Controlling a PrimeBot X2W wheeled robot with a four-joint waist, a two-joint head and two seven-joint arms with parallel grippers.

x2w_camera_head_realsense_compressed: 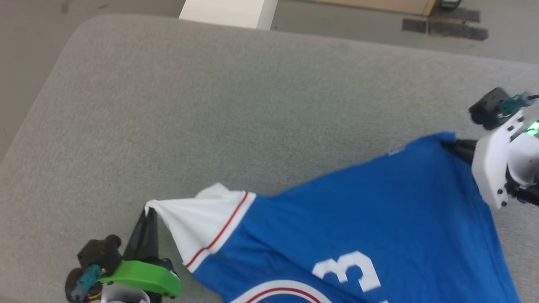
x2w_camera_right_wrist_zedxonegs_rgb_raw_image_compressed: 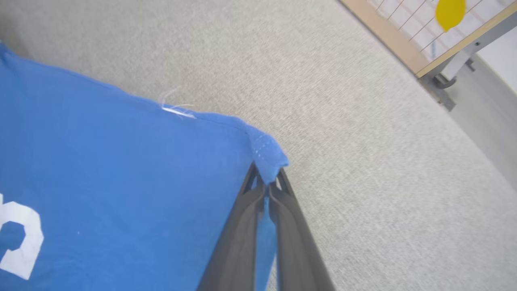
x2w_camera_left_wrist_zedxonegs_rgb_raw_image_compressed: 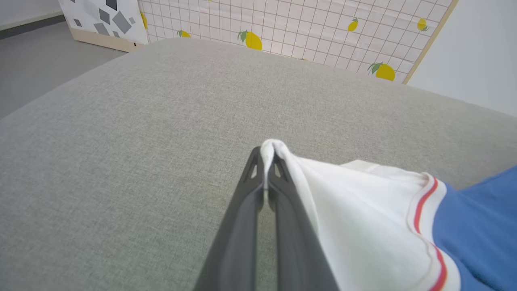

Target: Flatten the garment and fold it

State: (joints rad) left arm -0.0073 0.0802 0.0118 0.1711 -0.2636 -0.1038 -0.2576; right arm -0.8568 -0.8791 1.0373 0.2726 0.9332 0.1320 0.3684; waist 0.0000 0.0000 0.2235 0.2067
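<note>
Left claw: my left gripper (x2w_camera_head_realsense_compressed: 148, 213) is pinched tight on the very tip of the white sleeve (x2w_camera_head_realsense_compressed: 202, 223). In the left wrist view (x2w_camera_left_wrist_zedxonegs_rgb_raw_image_compressed: 266, 155) the cloth is bunched right between the closed fingers.

Right claw: my right gripper (x2w_camera_head_realsense_compressed: 455, 146) is clamped on a blue hem corner (x2w_camera_right_wrist_zedxonegs_rgb_raw_image_compressed: 268, 155). The right wrist view (x2w_camera_right_wrist_zedxonegs_rgb_raw_image_compressed: 266, 180) shows a sliver of blue running down between the 2 fingers, so that is a real bite.

Garment: the garment (x2w_camera_head_realsense_compressed: 379, 219) is strung between both claws, blue body facing up. The white "3" print (x2w_camera_head_realsense_compressed: 349, 271) sits toward my near edge.

Long axis: the held edge runs from low on my left to higher on my right in the head view. The rest of the shirt falls away from that line toward me, off the bottom of the picture.

Which way from each claw: cloth lies to the right of the left claw and to the left of the right claw. Each arm owns its own end, and neither needs to cross.

Surface: the grey padded surface (x2w_camera_head_realsense_compressed: 210, 105) is bare beyond the held edge.

My read: flattening stage. The sleeve end looks slack and puckered, so I would draw the 2 claws apart along that line before laying it down.
</note>
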